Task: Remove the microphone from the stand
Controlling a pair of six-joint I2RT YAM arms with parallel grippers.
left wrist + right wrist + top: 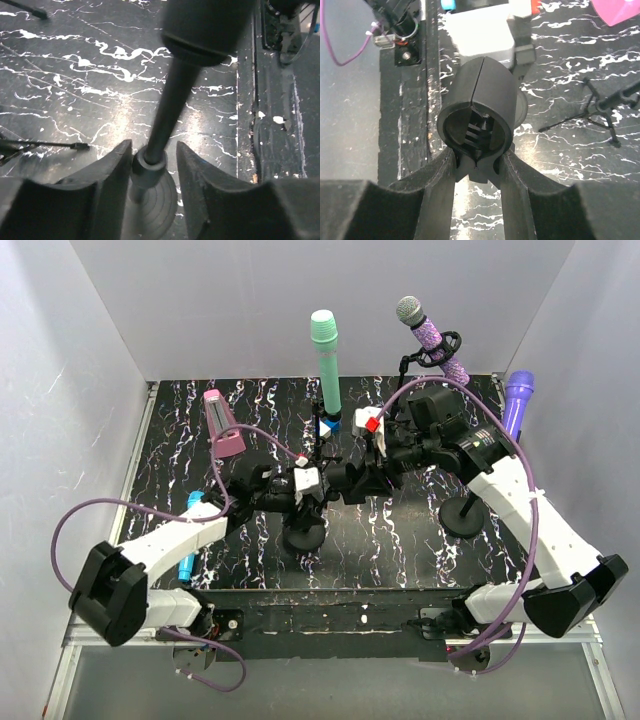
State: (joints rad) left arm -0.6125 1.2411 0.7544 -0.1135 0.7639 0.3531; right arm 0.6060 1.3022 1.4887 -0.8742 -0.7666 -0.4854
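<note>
A black microphone stand has a round base (pixel 303 535) and an upright pole (pixel 170 105). My left gripper (pixel 297 487) is closing round the pole just above its collar (pixel 148 162). The fingers (pixel 107 172) stand on either side. My right gripper (pixel 352 480) is shut on the lower tabs of the stand's black clip (pixel 479 107), which is empty. A blue microphone (pixel 189 533) lies on the table by my left arm, partly hidden.
Other microphones stand on stands around: green (pixel 326 352) at the back centre, grey-and-purple (pixel 430 335) at the back right, purple (pixel 517 400) at the right, pink (pixel 223 423) at the left. A second round base (pixel 464 517) sits under my right arm. A tripod foot (pixel 600 107) is nearby.
</note>
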